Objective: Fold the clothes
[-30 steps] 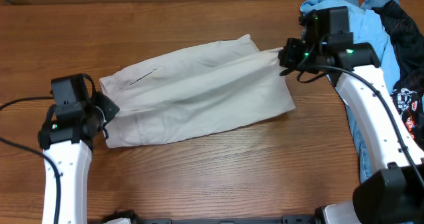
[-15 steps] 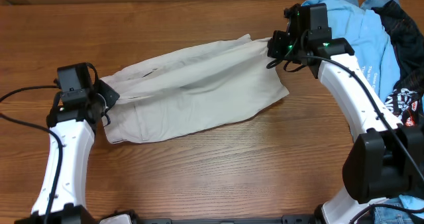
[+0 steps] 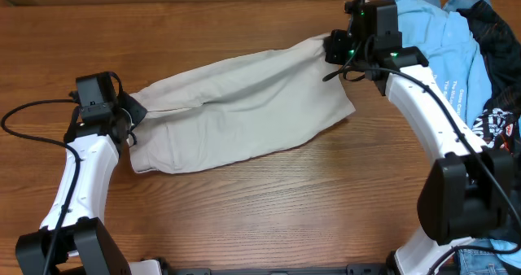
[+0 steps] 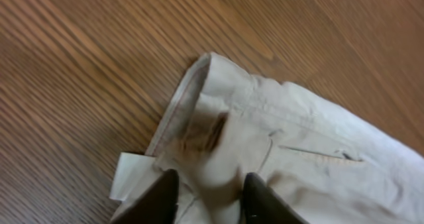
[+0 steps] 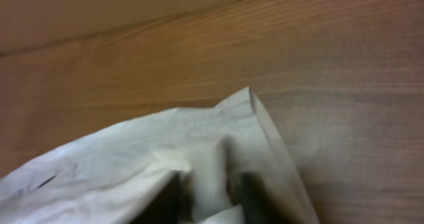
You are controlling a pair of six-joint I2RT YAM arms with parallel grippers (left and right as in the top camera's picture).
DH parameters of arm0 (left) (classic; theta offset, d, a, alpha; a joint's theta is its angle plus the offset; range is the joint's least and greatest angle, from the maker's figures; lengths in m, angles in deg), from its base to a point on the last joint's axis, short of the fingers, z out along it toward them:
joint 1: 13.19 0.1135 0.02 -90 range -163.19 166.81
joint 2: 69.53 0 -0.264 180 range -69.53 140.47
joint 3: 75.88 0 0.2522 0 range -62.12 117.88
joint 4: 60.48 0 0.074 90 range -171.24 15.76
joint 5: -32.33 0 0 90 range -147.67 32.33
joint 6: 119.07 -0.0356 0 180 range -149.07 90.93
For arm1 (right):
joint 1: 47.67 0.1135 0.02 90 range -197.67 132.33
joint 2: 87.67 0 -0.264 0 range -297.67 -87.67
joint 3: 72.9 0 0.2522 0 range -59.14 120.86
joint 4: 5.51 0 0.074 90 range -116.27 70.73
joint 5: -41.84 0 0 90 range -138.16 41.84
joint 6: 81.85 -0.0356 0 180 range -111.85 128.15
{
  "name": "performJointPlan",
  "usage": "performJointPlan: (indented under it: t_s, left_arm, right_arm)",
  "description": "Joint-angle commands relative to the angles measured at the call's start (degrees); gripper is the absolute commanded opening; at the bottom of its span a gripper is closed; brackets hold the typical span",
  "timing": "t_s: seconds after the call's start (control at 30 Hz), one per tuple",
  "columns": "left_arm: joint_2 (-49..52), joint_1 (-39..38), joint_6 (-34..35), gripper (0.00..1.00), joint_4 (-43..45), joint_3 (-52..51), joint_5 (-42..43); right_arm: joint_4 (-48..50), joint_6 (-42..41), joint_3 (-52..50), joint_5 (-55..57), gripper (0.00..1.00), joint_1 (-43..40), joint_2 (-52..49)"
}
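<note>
**Overhead.** The shorts point(image 3: 244, 108) lie stretched across the middle of the table point(image 3: 260, 218), running from lower left to upper right. They are mostly flat, with soft creases along their length. The left gripper point(image 3: 130, 116) is at their left end and the right gripper point(image 3: 332, 45) is at their upper right corner. A blue T-shirt point(image 3: 444, 39) and a black garment point(image 3: 492, 27) are heaped at the table's right side, behind the right arm. The T-shirt is near the shorts' right end; contact cannot be confirmed.

**Left wrist.** The end of the shorts point(image 4: 318, 164) shows a stitched edge and a slit pocket and rests on the wood. The left gripper point(image 4: 211, 184) is opening and letting go of a fold of this cloth, with a dark finger on each side of it.

**Right wrist.** The picture is blurred. A corner of the shorts point(image 5: 132, 158) peaks over the table point(image 5: 344, 85). The right gripper point(image 5: 211, 191) is opening and letting go of a fold of cloth, which fills the gap between its two dark fingers point(image 5: 255, 197).
</note>
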State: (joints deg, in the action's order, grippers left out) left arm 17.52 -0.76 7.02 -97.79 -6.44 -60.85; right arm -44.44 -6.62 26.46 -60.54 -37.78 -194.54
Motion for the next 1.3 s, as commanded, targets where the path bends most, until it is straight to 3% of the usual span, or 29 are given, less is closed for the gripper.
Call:
performJointPlan:
  t_s: [0.0, 0.07, 0.27, 0.37, 0.43, 0.47, 0.7, 0.97, 1.27]
  left_arm:
    - [0.33, 0.37, 0.33, 0.56, 1.16, 1.53, -4.02]
    - [0.33, 0.44, 0.35, 0.63, 1.33, 1.53, -4.42]
    - [0.31, 0.42, 0.31, 0.62, 1.11, 1.55, -4.00]
    - [0.26, 0.42, -0.94, 0.43, 1.09, 1.53, -1.01]
    - [0.22, 0.37, -2.82, 0.07, 1.05, 1.55, 1.16]
    - [0.20, 0.35, -3.43, 0.04, 1.05, 1.55, 1.88]
    - [0.17, 0.31, -7.19, 0.04, -1.07, 1.55, 6.69]
    - [1.95, -0.63, -9.11, 0.05, 2.40, 1.49, 7.13]
    - [11.04, -2.45, -8.85, 0.06, 10.54, 1.49, 7.30]
  right_arm:
    - [1.60, 0.07, 1.86, 1.88, 0.43, 0.57, -1.73]
    - [1.44, 0.04, 1.86, 1.86, 0.43, 0.70, -2.60]
    - [-1.97, 0.17, 1.86, 3.78, 0.43, 0.59, -3.78]
    - [-4.33, 1.75, 1.86, 5.44, 0.43, 0.59, -3.78]
    - [-7.02, 1.73, 1.86, 7.63, 0.42, 0.59, -3.78]
    - [-8.15, 1.70, 1.86, 8.70, 0.42, 0.59, -3.78]
    - [-16.79, 1.77, 1.73, 9.77, 0.20, 0.61, -3.93]
    - [-13.33, 3.04, 0.59, 7.04, 0.19, 0.66, -7.89]
    - [-3.58, 3.04, 0.59, 5.84, 0.19, 0.66, -13.53]
